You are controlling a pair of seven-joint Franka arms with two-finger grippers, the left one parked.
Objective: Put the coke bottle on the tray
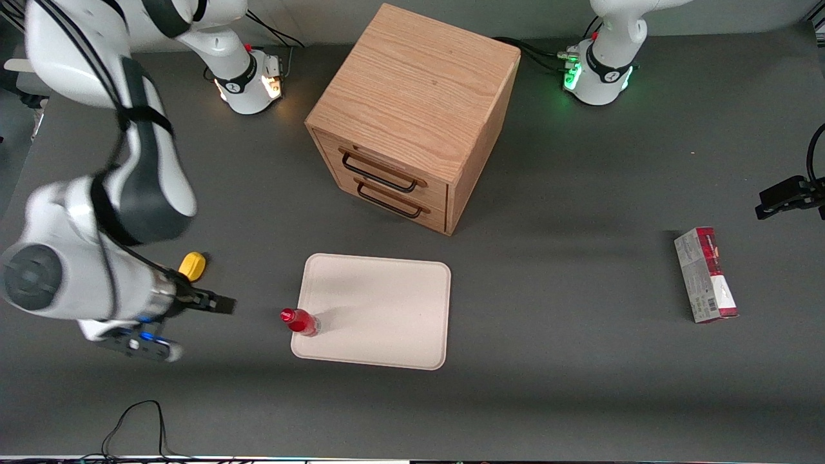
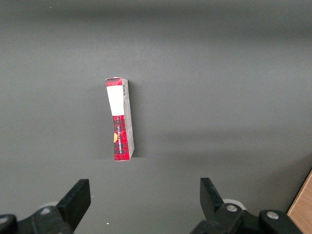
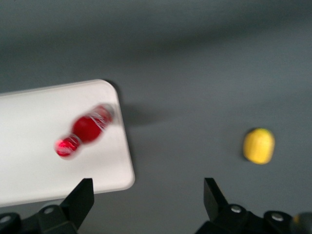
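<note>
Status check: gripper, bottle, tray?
Gripper open, empty, beside tray toward working arm's end. Coke bottle standing on tray edge. Nothing in the way.

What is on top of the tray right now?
Only the coke bottle stands on the tray, at its edge toward the working arm. The patch under the bottle's base is covered. The gripper, jaws open, is beside the tray, holding nothing.

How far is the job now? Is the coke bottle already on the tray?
Placing looks done: the coke bottle stands on the tray, near its edge toward the working arm's end. Nothing is in hand: the gripper is open, apart from the bottle, beside the yellow object. What seems left is moving the arm away.
</note>
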